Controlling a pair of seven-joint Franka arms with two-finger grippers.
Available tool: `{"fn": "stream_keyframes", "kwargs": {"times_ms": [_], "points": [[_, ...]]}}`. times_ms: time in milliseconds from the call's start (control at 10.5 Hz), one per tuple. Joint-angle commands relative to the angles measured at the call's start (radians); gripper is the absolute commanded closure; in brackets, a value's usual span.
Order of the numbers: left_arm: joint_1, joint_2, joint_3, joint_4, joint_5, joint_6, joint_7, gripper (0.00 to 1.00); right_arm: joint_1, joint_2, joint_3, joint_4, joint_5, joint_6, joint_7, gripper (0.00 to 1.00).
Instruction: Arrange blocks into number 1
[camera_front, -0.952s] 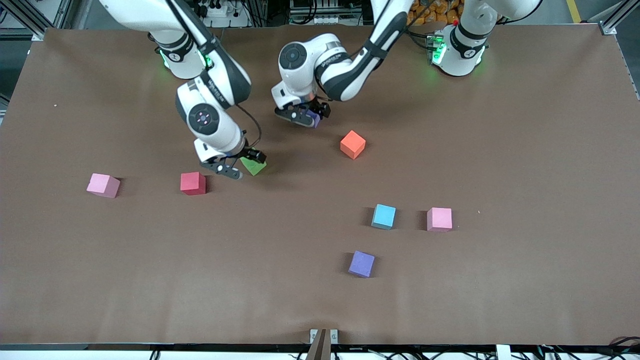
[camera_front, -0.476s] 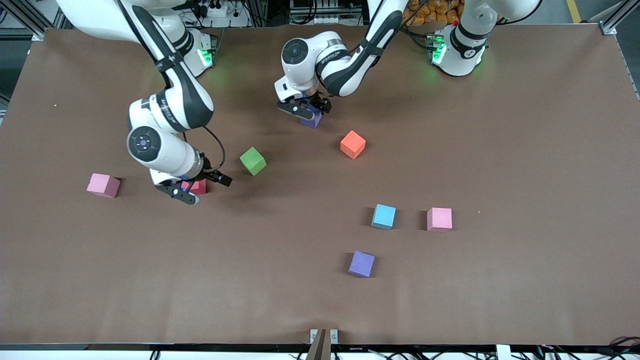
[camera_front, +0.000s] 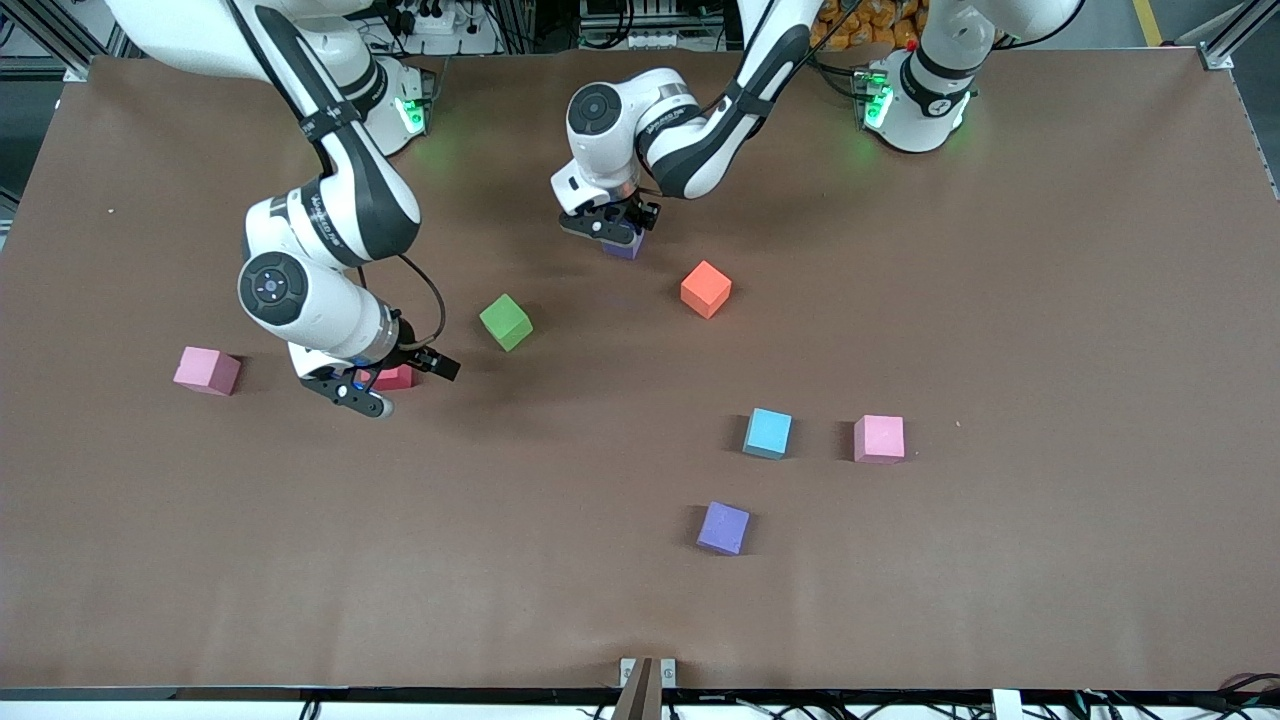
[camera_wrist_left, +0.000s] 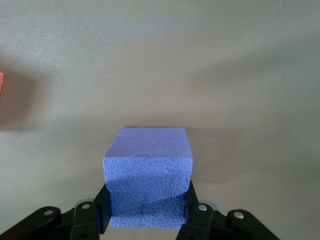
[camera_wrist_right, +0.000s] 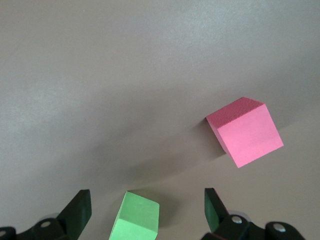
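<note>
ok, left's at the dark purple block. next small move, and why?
Probably lift it straight up a little: the left gripper is clamped on both sides of the dark purple block, which rests on the table. The right gripper hangs open over the crimson block.

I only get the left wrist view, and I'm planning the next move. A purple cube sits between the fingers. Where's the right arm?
Observer: The right gripper hangs open above the crimson block, well clear of the table.
Operator: And the green one?
Observer: The green block lies loose on the table, roughly between the crimson block and your dark purple block.
</note>
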Motion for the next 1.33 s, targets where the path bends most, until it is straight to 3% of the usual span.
{"fn": "stream_keyframes", "kwargs": {"times_ms": [0, 381, 857, 1238], "points": [[0.008, 0.039, 0.000, 0.096, -0.006, 0.000, -0.217, 1.00, -0.015, 0.021, 0.010, 0.040, 0.002, -0.035, -0.019, 0.00], [0.008, 0.094, 0.000, 0.194, 0.000, -0.004, -0.249, 1.00, -0.024, 0.031, 0.011, 0.069, 0.002, -0.069, -0.019, 0.00], [0.008, 0.105, 0.000, 0.201, 0.015, -0.065, -0.075, 1.00, -0.024, 0.034, 0.010, 0.069, 0.002, -0.069, -0.019, 0.00], [0.008, 0.111, 0.000, 0.208, 0.015, -0.077, -0.064, 1.00, -0.022, 0.041, 0.011, 0.069, 0.002, -0.069, -0.015, 0.00]]}}
